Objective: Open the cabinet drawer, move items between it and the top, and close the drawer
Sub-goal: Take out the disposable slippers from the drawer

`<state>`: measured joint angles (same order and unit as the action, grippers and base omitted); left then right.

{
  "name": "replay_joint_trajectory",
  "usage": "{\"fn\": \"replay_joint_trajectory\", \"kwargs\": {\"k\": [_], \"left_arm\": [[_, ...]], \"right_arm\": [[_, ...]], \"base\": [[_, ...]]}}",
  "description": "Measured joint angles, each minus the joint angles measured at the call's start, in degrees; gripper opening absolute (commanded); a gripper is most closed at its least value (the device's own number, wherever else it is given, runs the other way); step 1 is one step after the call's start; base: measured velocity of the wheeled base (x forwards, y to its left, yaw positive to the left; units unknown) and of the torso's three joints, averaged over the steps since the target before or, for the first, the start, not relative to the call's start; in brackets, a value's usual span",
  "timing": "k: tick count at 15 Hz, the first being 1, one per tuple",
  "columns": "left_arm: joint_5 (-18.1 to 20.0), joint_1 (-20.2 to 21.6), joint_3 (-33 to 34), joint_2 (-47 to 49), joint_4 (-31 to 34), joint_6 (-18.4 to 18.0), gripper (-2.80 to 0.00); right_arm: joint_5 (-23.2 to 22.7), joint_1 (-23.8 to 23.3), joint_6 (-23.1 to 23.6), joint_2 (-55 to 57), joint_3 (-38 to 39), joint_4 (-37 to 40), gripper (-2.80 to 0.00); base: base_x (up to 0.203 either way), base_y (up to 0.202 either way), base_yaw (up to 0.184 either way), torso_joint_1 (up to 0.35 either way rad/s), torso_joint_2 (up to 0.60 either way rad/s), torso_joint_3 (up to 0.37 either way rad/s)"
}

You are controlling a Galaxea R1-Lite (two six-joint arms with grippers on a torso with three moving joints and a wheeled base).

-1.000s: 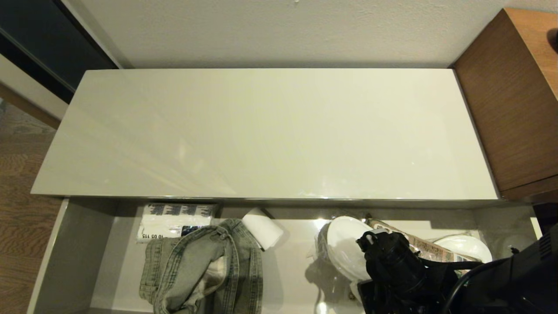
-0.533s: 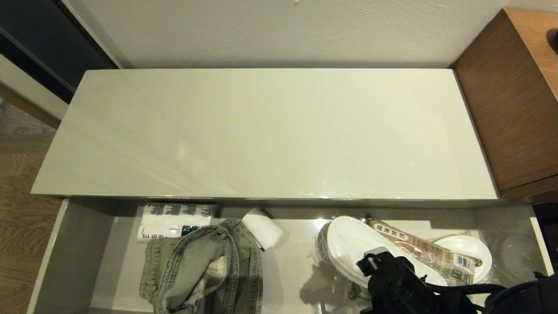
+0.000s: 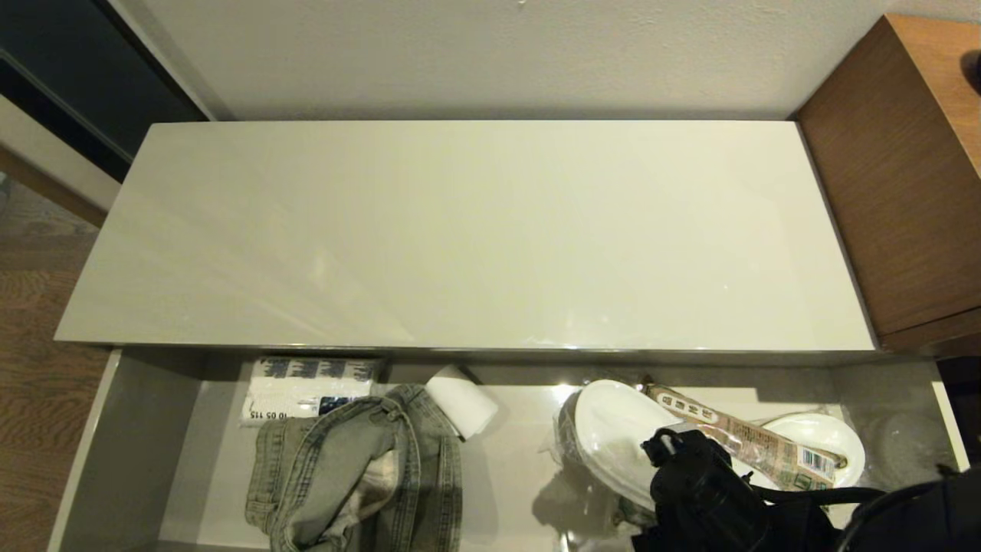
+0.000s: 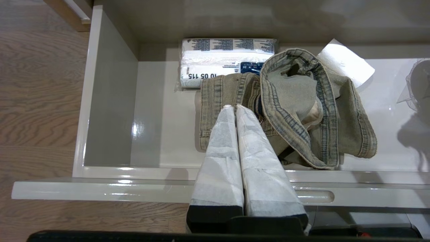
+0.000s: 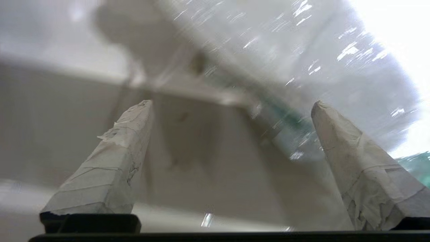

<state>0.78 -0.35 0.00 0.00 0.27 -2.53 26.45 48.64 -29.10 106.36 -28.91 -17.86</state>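
The cabinet drawer (image 3: 130,452) stands pulled out below the glossy beige top (image 3: 475,230), which is bare. A grey-green denim garment (image 3: 360,468) lies crumpled in the drawer's left half. White slippers (image 3: 613,429) in clear wrap lie in the right half. My right arm (image 3: 705,491) hangs over the nearer end of the slippers. Its gripper (image 5: 231,104) is open wide, with nothing between the fingers and the shiny wrap (image 5: 302,67) just beyond them. My left gripper (image 4: 234,107) is shut and empty, and it points over the drawer's front rim (image 4: 100,188) at the denim garment (image 4: 292,101).
A brown printed packet (image 3: 755,445) lies across the slippers. A small white paper roll (image 3: 462,402) and a white printed pack (image 3: 306,387) sit at the drawer's back. A brown wood-grain desk (image 3: 904,176) adjoins the cabinet on the right. Wood floor (image 3: 38,399) lies on the left.
My right arm has drawn back toward the drawer's front, uncovering more of the slippers and the packet. Its jaws have spread wider. The left arm has not moved.
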Motion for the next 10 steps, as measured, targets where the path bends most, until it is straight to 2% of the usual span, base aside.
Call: {"fn": "replay_joint_trajectory", "kwargs": {"k": [2,7,10], "left_arm": [[0.0,0.0,0.0,0.0,0.0,0.0,-2.8],[0.0,0.0,0.0,0.0,0.0,0.0,-2.8],[0.0,0.0,0.0,0.0,0.0,0.0,-2.8]], "right_arm": [[3.3,-0.8,-1.2,2.2,-1.7,-0.3,0.0],[3.8,-3.5,-1.7,5.2,-3.9,-0.5,0.0],[4.2,-4.3,-1.5,6.5,-3.7,-3.8,0.0]], "base": [[0.0,0.0,0.0,0.0,0.0,0.0],[0.0,0.0,0.0,0.0,0.0,0.0],[0.0,0.0,0.0,0.0,0.0,0.0]]}}
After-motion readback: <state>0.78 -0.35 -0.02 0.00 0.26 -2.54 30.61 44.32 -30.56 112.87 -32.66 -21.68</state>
